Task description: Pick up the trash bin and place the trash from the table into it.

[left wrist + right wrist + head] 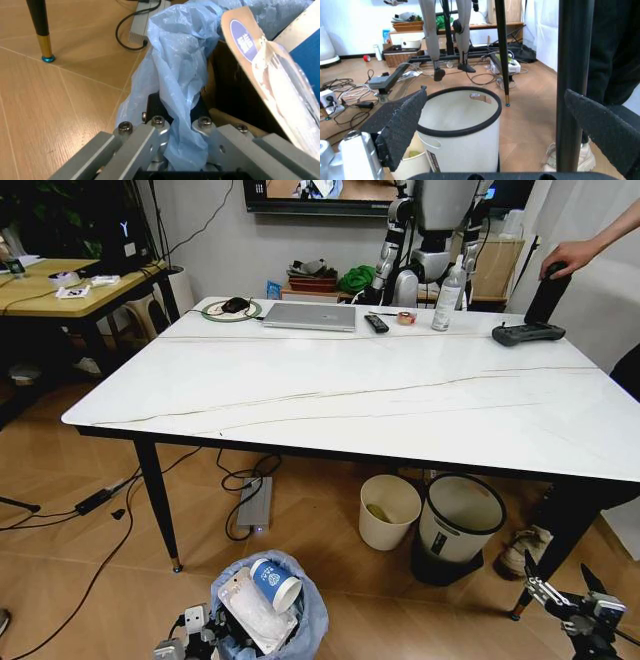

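Note:
The trash bin (300, 625), lined with a crinkly light-blue bag (170, 67), is low in front of me, before the table (330, 395). Trash lies in it: a blue paper cup (275, 582), a clear plastic package (248, 612) and brown cardboard (225, 93). My left gripper (190, 632) is at the bin's left rim. In the left wrist view the left gripper (177, 125) is shut on the bag. My right gripper (568, 605) hangs open low on the right, near a table leg. Nothing sits between its dark pads (402, 127).
A laptop (310, 316), remote (376, 323), tape roll (406, 318), bottle (447, 297) and game controller (528, 333) line the table's far edge. Under the table stand a cream bin (389, 511) and a grey-and-black round bin (459, 525). Cables and a power strip (255, 502) lie on the floor.

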